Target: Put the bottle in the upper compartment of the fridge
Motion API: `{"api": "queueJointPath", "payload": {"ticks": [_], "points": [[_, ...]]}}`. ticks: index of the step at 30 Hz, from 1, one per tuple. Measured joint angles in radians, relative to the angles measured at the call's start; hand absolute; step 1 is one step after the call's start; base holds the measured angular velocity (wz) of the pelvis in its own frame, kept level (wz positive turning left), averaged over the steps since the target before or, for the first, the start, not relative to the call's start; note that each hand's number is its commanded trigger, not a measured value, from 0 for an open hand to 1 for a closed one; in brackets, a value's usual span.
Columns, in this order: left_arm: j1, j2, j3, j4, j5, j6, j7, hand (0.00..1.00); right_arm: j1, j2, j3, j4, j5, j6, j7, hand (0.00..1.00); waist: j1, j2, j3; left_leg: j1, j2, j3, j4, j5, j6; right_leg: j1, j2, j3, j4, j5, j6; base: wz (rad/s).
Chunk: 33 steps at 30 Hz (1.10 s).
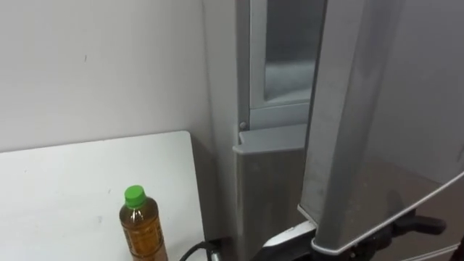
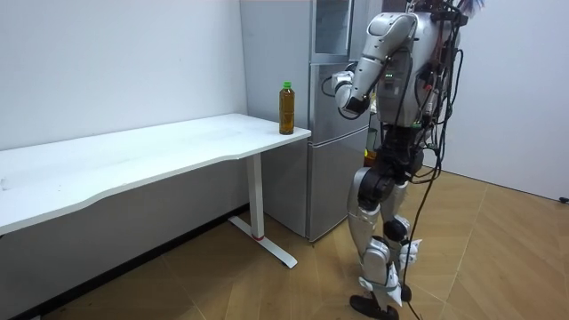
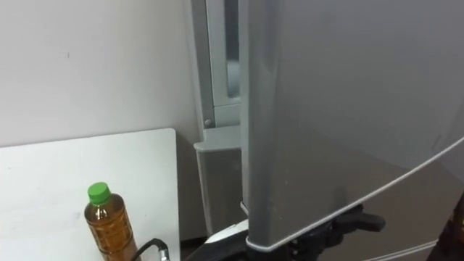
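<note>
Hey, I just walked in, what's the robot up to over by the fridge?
The robot stands at the fridge with the upper door partly open and its left hand down at that door's lower edge. The bottle is not picked up yet: it stands upright, cap on, at the table corner beside the fridge.

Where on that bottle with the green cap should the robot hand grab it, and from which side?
Probably around the straight body of the bottle, below the green cap. It stands upright at the end of the white table next to the fridge, so coming in level from that open end looks easiest.
</note>
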Motion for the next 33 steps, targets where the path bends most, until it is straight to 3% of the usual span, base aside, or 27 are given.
{"api": "queueJointPath", "payload": {"ticks": [14,24,33], "points": [[0.000,0.002,0.045,-0.012,0.033,0.000,0.042,0.00,0.000,0.006,0.000,-0.006,0.010,0.000,-0.009,0.00,0.000,0.006,-0.0038,-0.018,0.000,0.001,0.001,0.000,0.000,-0.016,0.000,0.001,0.000,0.000,0.000,0.00],[-0.008,0.020,0.065,-0.014,0.033,0.000,0.058,0.00,0.000,0.006,0.000,-0.010,-0.005,-0.013,-0.009,0.00,-0.002,0.010,-0.0047,-0.029,0.000,0.001,0.002,0.000,0.000,-0.026,0.000,0.003,0.000,0.000,0.000,0.00],[-0.008,0.026,0.098,-0.023,0.066,0.000,0.076,0.00,0.001,0.005,-0.002,-0.009,-0.004,-0.024,-0.009,0.00,-0.001,0.020,0.0005,-0.032,0.000,0.001,0.004,0.000,0.000,-0.028,0.001,0.007,0.000,0.000,0.000,0.00]]}}
